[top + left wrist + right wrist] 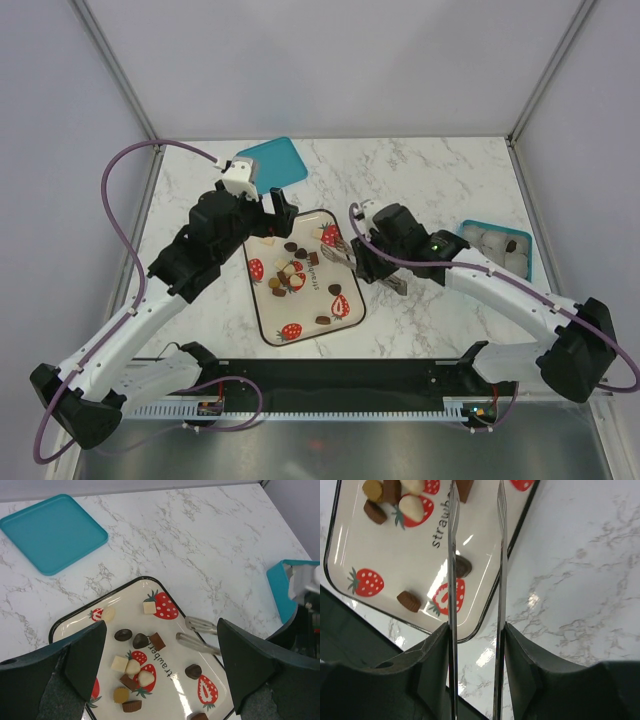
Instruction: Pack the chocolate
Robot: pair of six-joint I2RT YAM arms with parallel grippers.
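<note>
Lining up a pick.
The worktop (430, 180) carries the tray (300, 310) at centre, box (490, 240) at 3 o'clock; left claw (161, 660) hangs released over it; right claw (476, 640) grasps tongs (452, 580), tips parted near the tray's scattered chocolate (141, 641), likely too small for bare claws.

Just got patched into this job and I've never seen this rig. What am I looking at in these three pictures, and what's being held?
Two robot arms share a marble table. The overhead picture shows both; the other two come from wrist cameras. The left gripper is open and empty above the strawberry-print tray, which carries loose chocolates. The right gripper is shut on metal tongs, tips over the tray. A teal lid lies behind the tray; a teal box sits on the right.
</note>
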